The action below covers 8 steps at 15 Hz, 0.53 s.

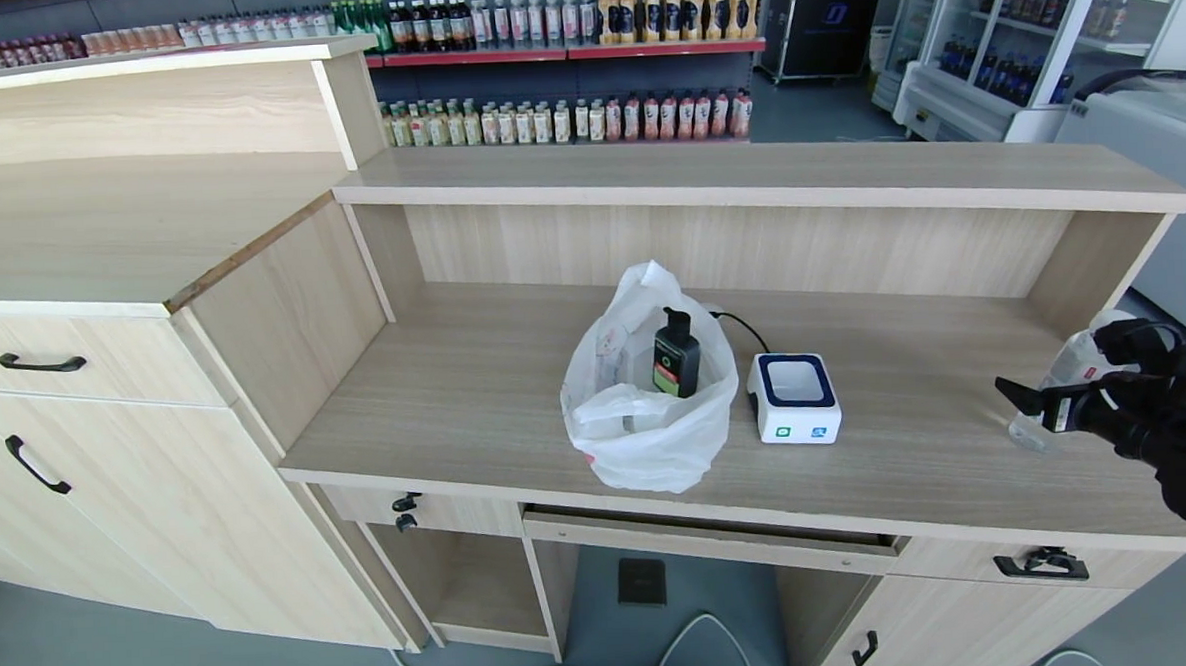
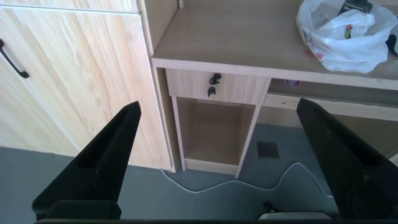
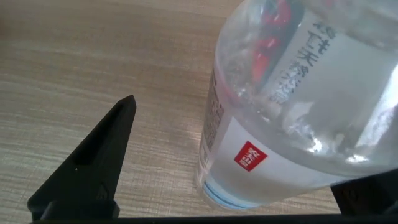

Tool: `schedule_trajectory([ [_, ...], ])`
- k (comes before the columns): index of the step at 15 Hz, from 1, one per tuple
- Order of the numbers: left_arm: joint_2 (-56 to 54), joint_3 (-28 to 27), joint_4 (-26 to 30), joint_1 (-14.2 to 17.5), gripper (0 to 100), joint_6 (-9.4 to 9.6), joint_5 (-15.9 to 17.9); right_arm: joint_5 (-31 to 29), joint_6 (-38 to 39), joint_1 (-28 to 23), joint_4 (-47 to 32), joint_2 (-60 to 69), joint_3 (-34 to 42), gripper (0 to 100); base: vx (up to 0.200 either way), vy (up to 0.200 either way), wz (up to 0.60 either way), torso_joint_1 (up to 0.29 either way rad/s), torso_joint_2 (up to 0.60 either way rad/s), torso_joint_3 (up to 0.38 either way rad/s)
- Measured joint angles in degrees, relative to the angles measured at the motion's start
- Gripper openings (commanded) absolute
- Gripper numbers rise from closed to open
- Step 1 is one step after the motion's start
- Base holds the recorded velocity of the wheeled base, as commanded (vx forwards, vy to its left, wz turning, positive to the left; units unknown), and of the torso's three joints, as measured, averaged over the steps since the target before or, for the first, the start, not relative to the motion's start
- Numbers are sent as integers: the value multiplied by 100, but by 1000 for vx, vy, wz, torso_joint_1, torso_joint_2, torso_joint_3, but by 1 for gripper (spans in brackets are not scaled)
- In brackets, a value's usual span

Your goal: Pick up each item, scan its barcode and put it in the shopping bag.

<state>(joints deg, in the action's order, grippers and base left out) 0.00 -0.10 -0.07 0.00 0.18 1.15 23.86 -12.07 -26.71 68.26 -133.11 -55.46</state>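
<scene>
My head camera looks forward and down, taking in the whole counter from well back. The left wrist camera hangs low off the counter's front, facing its drawer and the floor; it shares the shopping bag with the head view. The right wrist camera is tight on the bottle, looking down at the counter top.

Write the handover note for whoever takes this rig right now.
Left hand: open, empty, low in front of the counter.
Right hand: open, fingers either side of the clear bottle on the counter, right of the scanner; not gripped yet.
Done: dark pump bottle is in the shopping bag.
Left: grip the clear bottle, scan it, bag it.
</scene>
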Motion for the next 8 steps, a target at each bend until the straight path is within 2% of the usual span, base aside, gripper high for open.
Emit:
schedule_trajectory([
  [3, 0, 0, 0, 0, 100, 0, 0, 17, 129, 0, 151, -21, -9, 100, 0, 0, 0, 0, 0, 0],
  [4, 0, 0, 0, 0, 100, 0, 0, 26, 173, 1, 171, -27, -9, 0, 0, 0, 0, 0, 0, 0],
  [8, 0, 0, 0, 0, 100, 0, -2, 33, 187, 4, 173, -44, -27, 0, 0, 0, 0, 0, 0, 0],
])
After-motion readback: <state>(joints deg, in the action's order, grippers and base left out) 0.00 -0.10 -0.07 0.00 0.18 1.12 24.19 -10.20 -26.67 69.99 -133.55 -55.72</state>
